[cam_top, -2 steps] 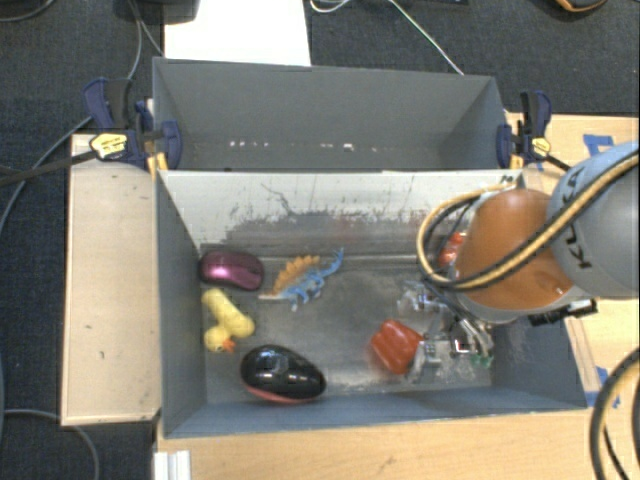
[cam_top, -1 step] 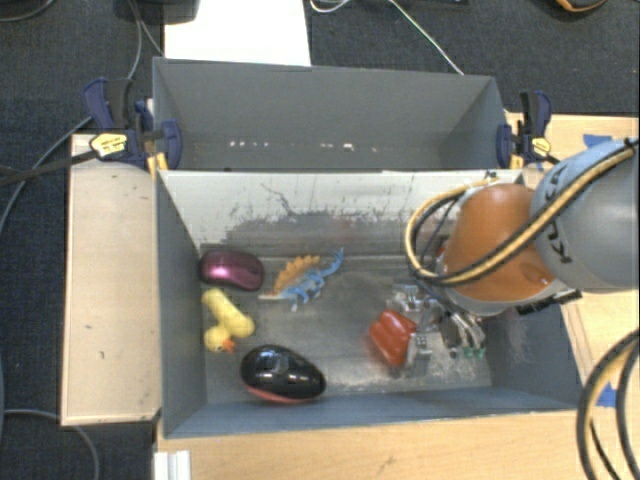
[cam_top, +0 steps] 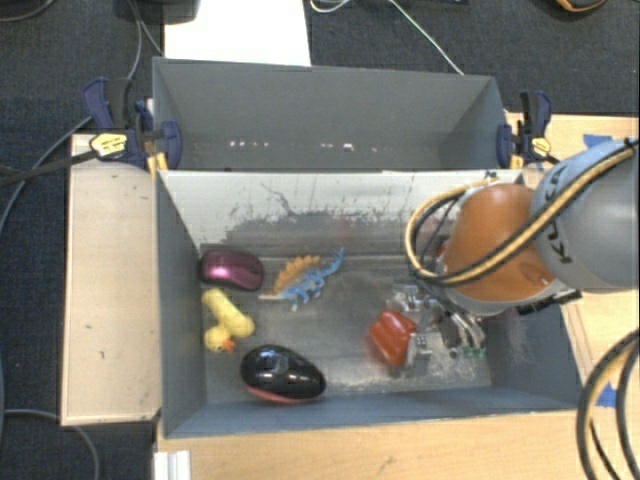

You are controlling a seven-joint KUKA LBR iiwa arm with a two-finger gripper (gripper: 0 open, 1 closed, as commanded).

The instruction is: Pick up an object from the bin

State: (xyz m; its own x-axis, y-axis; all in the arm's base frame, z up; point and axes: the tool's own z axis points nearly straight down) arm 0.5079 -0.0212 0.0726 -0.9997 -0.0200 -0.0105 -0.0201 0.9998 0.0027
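Claw (cam_top: 428, 333) is hanging low at the floor of the grey bin (cam_top: 330, 118), right of centre. It is sitting just beside a red rounded object (cam_top: 390, 336), possibly touching it. How wide the claw is standing cannot be told from this angle. Lying well apart on the left: purple oval piece (cam_top: 232, 268), yellow duck (cam_top: 227, 320), blue-and-orange dinosaur (cam_top: 305, 278), black-and-red mouse (cam_top: 283, 375) near the front wall.

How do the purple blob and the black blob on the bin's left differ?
The purple blob is one colour; the black blob has a red lower edge. The black blob looks larger. The purple blob lies farther back, the black blob by the near wall. Both are glossy and rounded, like computer mice.
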